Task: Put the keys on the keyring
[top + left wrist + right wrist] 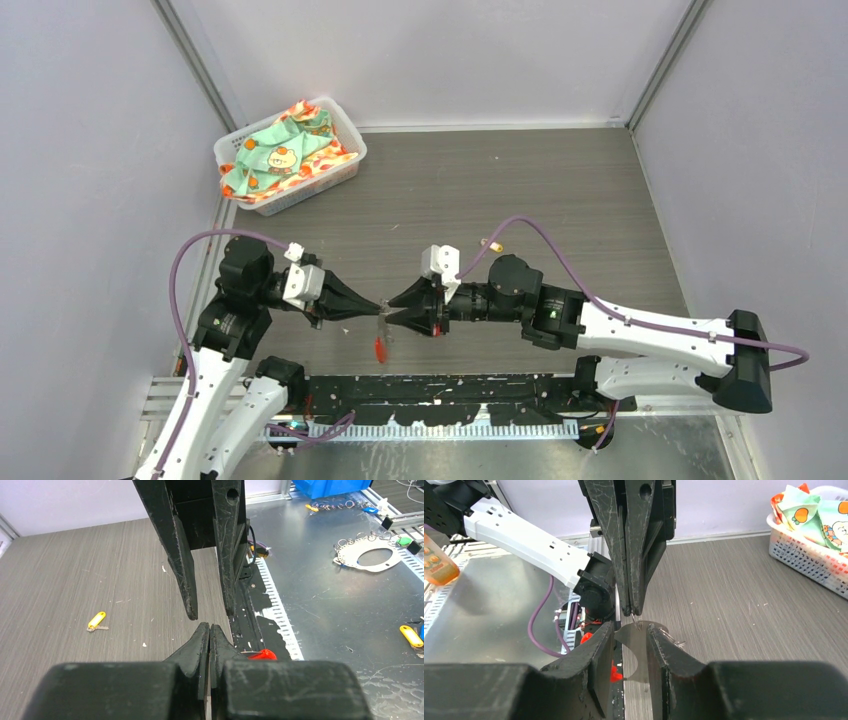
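Top view, alone in giving the whole layout: keyring [383, 322] between the left tool [376, 305] and the right tool [394, 308], tip to tip. Red key [380, 348] just beside the keyring, on its arm-base side; threaded on or not, impossible to tell. Yellow key [492, 243] flat on the worktop [560, 200], well apart from the keyring, beyond it and to its right. Basket [310, 185] of patterned cloth [285, 150] far beyond the keyring, to its left.

Right wrist only: keyring as a thin silvery crescent, its top edge pinched in the closed left tool, pointing down from the top of the view. Right tool's fingers [599, 650] apart, one on each side of the silvery strip, the right-hand one covering part of it; touching or not, hard to say.

Left wrist only: keyring hidden behind the left tool's own shut fingers [200, 640], just a red tip showing beside them. Bare worktop visible through the right tool's gap. On the keyring's arm-base side, a metal bench [325, 605] with a ringed plate [350, 560], a spare yellow tag [411, 636] and a blue bin [325, 486].
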Motion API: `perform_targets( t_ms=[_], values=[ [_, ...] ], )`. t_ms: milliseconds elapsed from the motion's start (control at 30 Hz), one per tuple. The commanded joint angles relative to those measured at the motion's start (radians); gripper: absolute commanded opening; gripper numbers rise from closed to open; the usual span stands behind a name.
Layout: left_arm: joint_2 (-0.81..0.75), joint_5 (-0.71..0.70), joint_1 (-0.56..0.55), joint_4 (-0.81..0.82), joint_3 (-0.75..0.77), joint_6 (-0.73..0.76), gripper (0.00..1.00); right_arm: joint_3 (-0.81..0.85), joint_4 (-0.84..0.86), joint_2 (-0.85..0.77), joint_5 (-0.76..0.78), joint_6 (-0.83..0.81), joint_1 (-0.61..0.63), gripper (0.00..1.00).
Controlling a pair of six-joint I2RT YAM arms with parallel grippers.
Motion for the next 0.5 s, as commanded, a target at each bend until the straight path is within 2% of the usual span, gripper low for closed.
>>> perform_targets(
  t_ms=[0, 367, 467],
  values=[
    [-0.003, 0.013, 0.001, 0.050, 0.018, -0.017, 0.00, 0.033, 0.092, 0.021, -0.026, -0.017, 0.006, 0.34],
    [-0.009, 0.014, 0.001, 0.047, 0.023, -0.018, 0.00, 0.053, 0.061, 0.049, -0.042, -0.048, 0.006, 0.19],
    [-0.008, 0.017, 0.001, 0.047, 0.021, -0.020, 0.00, 0.055, 0.073, 0.053, -0.030, -0.045, 0.006, 0.18]
  ],
)
